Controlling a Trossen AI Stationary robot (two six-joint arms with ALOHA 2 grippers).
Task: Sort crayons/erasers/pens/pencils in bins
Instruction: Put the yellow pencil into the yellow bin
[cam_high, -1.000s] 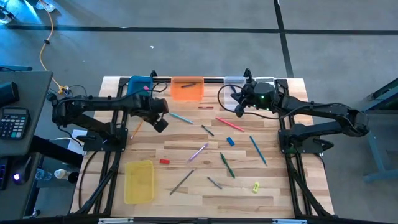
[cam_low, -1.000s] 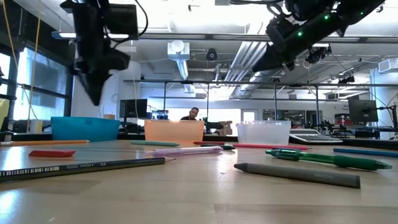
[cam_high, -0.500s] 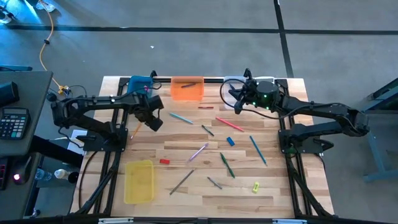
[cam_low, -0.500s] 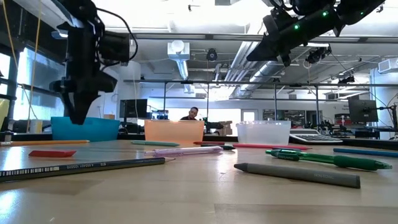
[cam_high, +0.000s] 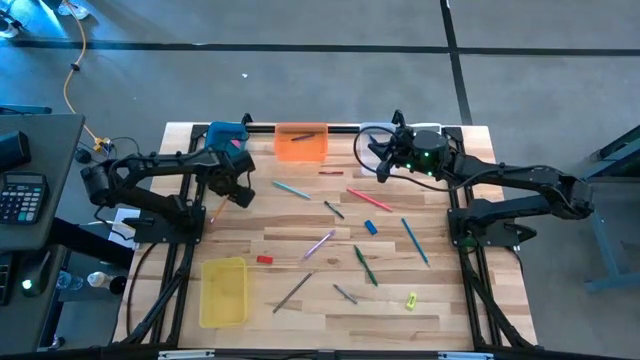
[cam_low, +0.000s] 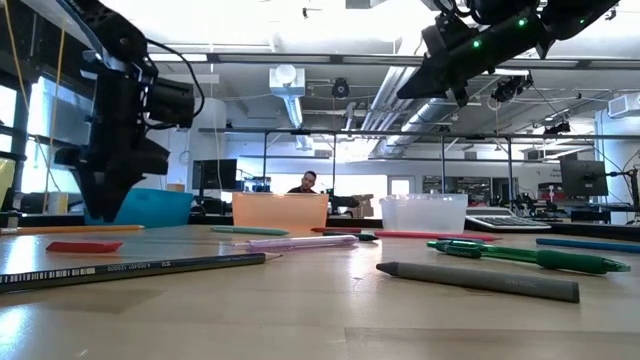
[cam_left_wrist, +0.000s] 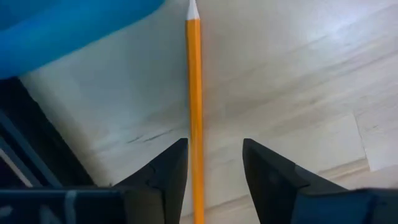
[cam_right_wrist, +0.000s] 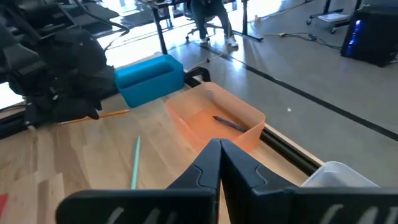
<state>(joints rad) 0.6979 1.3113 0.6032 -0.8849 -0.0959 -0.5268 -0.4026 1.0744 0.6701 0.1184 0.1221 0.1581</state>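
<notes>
Swung left gripper (cam_left_wrist: 214, 168) down toward blue bin (cam_high: 226, 135), fingers now spread around orange pencil (cam_left_wrist: 194, 93), not clamped yet. Grab looks next. Right gripper (cam_right_wrist: 219, 163) shut, parked high.

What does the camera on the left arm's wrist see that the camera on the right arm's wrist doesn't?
Only the left wrist view shows the orange pencil up close, lying on the table between the open left gripper. Only the right wrist view shows the orange bin with a dark stick inside, a teal pen, the shut right gripper and a person's legs in the room beyond. Both show the blue bin and the wooden table.
</notes>
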